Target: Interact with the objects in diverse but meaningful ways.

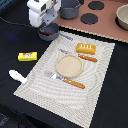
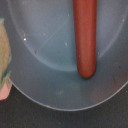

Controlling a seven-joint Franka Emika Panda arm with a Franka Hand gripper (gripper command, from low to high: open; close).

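Hand (image 1: 47,27) above the small grey pan (image 1: 49,34)
The brown sausage (image 2: 85,37) lies inside the pan; the hand is spread wide.

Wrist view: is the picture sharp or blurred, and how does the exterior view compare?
Wrist view: soft and blurred at close range, the brown sausage and grey pan lack crisp edges. Exterior view: low in detail but evenly lit, with the tan plate readable.

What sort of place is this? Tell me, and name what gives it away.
Most likely a toy kitchen set up on a table for a robot arm. A placemat holds a plate with cutlery beside it, a stove top with round burners sits behind, and a sausage lies in a small pan.
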